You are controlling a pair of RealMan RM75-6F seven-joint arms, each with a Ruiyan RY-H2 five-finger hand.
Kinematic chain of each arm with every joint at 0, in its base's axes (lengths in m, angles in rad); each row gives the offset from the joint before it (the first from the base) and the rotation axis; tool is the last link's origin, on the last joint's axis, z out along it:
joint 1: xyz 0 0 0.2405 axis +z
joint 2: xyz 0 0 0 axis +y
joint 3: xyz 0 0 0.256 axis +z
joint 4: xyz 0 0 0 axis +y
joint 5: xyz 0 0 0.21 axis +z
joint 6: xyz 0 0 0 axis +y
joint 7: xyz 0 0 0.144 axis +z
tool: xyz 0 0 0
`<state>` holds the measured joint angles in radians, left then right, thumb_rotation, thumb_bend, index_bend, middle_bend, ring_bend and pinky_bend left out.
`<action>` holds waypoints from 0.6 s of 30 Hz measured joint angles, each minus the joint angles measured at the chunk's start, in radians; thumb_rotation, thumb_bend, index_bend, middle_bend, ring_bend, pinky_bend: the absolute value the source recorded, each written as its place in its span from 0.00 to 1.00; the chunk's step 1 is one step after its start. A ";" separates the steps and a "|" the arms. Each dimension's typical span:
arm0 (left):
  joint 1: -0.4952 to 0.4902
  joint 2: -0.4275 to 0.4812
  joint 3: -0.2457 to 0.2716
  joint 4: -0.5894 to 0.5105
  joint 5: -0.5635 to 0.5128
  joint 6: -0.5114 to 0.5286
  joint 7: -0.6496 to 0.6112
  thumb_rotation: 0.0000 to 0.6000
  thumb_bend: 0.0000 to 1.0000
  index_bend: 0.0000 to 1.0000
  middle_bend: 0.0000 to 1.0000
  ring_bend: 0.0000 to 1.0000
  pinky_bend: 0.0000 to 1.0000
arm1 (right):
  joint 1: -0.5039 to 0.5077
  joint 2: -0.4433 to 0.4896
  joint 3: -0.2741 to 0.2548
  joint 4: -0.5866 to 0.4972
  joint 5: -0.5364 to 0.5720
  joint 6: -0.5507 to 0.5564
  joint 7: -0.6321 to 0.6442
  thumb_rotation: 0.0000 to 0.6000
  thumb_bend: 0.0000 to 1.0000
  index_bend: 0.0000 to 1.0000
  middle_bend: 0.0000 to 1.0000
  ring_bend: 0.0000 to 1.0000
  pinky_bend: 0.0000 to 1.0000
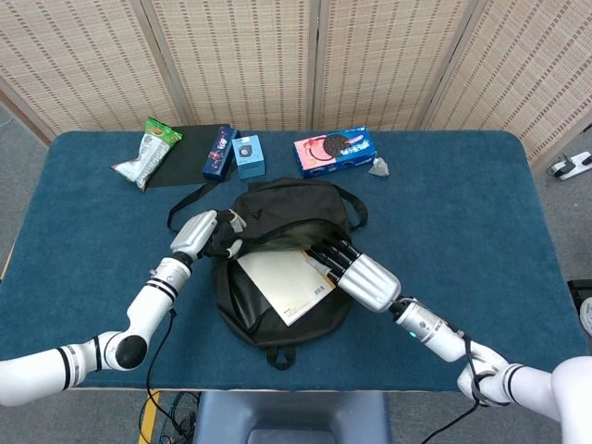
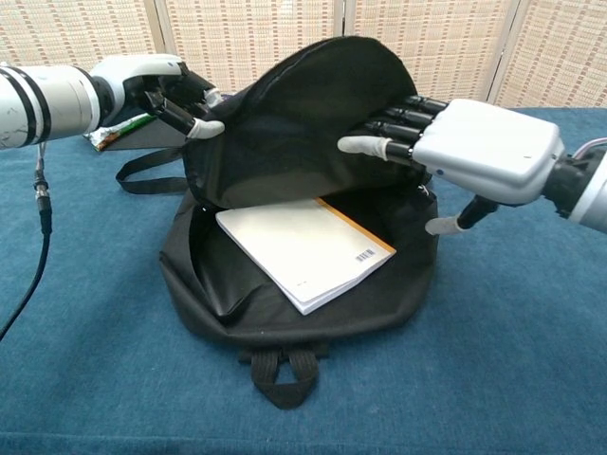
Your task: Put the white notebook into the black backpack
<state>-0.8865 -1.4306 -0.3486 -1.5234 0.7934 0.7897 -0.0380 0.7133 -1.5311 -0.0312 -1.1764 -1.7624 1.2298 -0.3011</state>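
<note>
Pinching the raised flap, your left hand (image 2: 156,90) holds the soft black fabric backpack (image 2: 285,284) open; your right hand (image 2: 479,152) hovers with fingers (image 2: 379,142) spread, empty, above the flat white paper notebook (image 2: 303,248) lying inside.

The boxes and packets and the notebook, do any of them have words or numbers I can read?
None can be read.
White notebook: a barcode by its edge, digits too small.
Blue cookie box: printing blurred.
Small light blue box: blurred.
Dark blue box: blurred.
Green and white snack packet: too small.
Black backpack: a pale mark on its top in the head view, no letters legible.
</note>
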 measured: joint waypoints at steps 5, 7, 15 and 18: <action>0.008 0.011 0.017 -0.022 0.018 0.009 0.009 1.00 0.49 0.61 0.32 0.26 0.14 | -0.030 0.030 -0.009 -0.021 -0.016 0.065 0.006 1.00 0.14 0.00 0.03 0.00 0.00; 0.013 0.018 0.027 -0.034 0.032 0.013 0.015 1.00 0.48 0.55 0.31 0.26 0.14 | -0.053 0.059 -0.007 -0.038 -0.021 0.120 0.012 1.00 0.14 0.00 0.03 0.00 0.00; 0.050 0.057 0.072 -0.127 0.114 0.052 0.038 1.00 0.30 0.30 0.27 0.25 0.14 | -0.173 0.218 0.011 -0.159 -0.027 0.314 0.015 1.00 0.14 0.00 0.03 0.00 0.00; 0.072 0.070 0.091 -0.166 0.159 0.092 0.050 1.00 0.26 0.25 0.25 0.23 0.14 | -0.210 0.266 0.025 -0.196 -0.024 0.361 0.005 1.00 0.14 0.00 0.03 0.00 0.00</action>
<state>-0.8149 -1.3609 -0.2573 -1.6896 0.9520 0.8821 0.0116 0.5031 -1.2651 -0.0061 -1.3727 -1.7864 1.5909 -0.2964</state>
